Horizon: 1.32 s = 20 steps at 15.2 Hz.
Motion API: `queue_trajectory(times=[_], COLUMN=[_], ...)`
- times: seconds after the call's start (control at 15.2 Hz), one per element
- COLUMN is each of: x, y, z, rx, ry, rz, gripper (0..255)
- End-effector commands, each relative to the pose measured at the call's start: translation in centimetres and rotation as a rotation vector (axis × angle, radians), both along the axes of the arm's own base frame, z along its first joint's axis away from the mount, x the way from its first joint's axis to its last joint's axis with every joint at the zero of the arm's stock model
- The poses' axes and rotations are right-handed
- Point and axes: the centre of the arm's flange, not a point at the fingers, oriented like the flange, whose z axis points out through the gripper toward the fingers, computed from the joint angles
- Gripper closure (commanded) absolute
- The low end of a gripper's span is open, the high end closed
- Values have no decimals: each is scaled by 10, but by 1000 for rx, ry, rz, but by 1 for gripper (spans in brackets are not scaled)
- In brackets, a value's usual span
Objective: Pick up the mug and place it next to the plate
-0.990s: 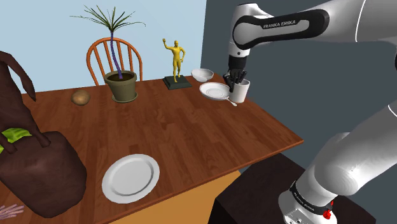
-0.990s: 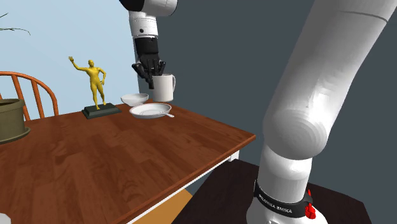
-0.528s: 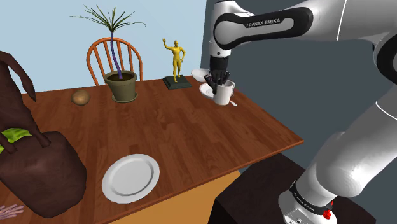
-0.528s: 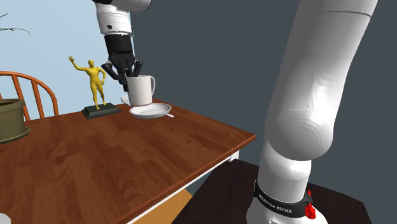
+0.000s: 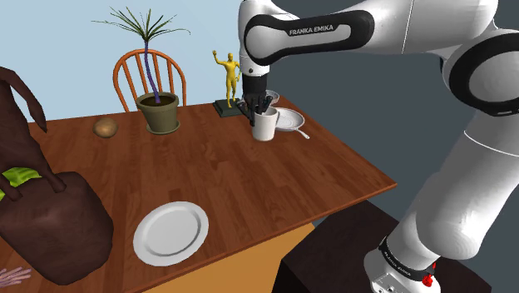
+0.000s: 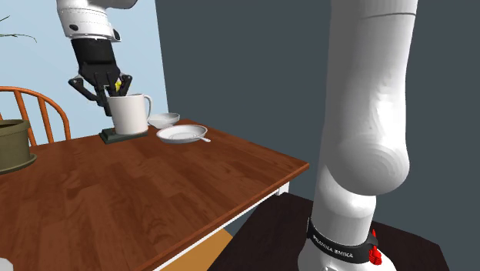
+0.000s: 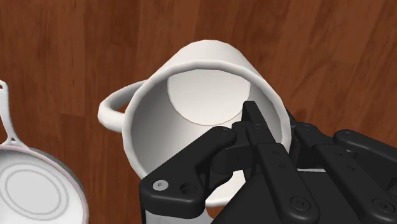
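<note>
A white mug (image 5: 265,126) hangs just above the brown table, in front of the yellow statue (image 5: 229,76). My black gripper (image 5: 256,106) is shut on its rim, coming down from above. In the wrist view one finger (image 7: 254,127) is inside the mug (image 7: 191,83) and the other is outside its wall; the handle points away to the side. In the second exterior view the mug (image 6: 131,113) and gripper (image 6: 108,91) cover most of the statue. A round white plate (image 5: 171,231) lies near the table's front edge, far from the mug.
A small white pan (image 5: 290,119) with a handle and a white bowl (image 6: 163,119) sit at the shoulder view's right of the mug. A potted plant (image 5: 159,111), a brown lump (image 5: 105,127), an orange chair (image 5: 150,71) and a brown bag (image 5: 50,225) lie further left.
The arm has carried the mug toward the shoulder view's left, from beside the pan to in front of the statue. The grip has stayed shut on it.
</note>
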Motion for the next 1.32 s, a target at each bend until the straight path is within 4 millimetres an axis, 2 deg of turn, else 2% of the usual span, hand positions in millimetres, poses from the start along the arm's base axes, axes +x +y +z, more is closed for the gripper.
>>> queue_trajectory(times=[0.0, 0.46, 0.53, 1.25], x=[9, 43, 45, 45], y=[26, 112, 119, 119], z=[1, 1, 1, -57], rx=[1, 1, 1, 1], ry=[-1, -1, -1, -1], rz=[-1, -1, -1, -1], gripper=[255, 255, 255, 255])
